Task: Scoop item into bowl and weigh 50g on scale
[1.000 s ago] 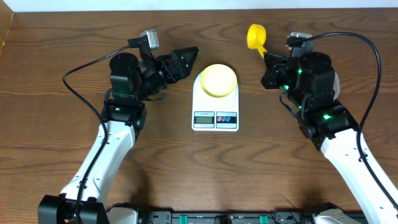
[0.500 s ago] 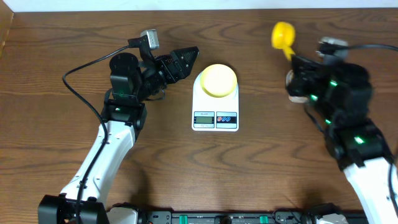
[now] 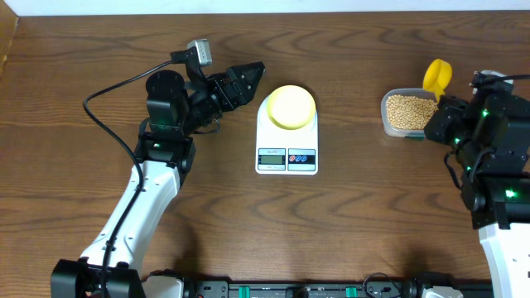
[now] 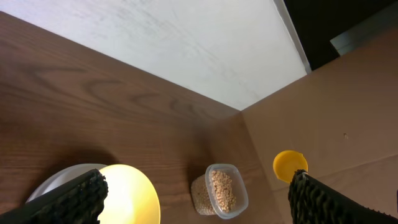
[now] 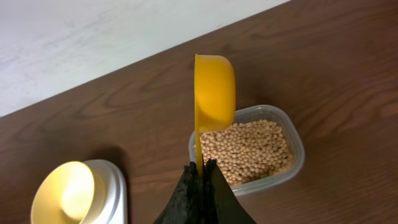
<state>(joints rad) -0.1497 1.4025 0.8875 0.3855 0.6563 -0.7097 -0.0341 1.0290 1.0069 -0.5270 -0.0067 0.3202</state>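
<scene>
The pale yellow bowl (image 3: 291, 106) sits on the white scale (image 3: 286, 157) at mid-table. Tan beans (image 3: 407, 112) fill a clear tub (image 3: 386, 116) to the right. My right gripper (image 3: 437, 101) is shut on the handle of a yellow scoop (image 3: 436, 75), whose cup hangs by the tub's far right corner. In the right wrist view the scoop (image 5: 214, 90) stands on edge above the beans (image 5: 249, 146), its handle pinched in the gripper (image 5: 202, 167). My left gripper (image 3: 252, 77) hovers open just left of the bowl (image 4: 127, 193), holding nothing.
A white wall runs along the table's far edge. In the left wrist view a brown cardboard panel (image 4: 348, 112) stands behind the tub (image 4: 239, 200) and scoop (image 4: 290, 165). A black cable (image 3: 108, 124) loops left of the left arm.
My right arm has swung to the right with the scoop, from beside the scale to the tub, which it had been covering. The left arm has not moved.
</scene>
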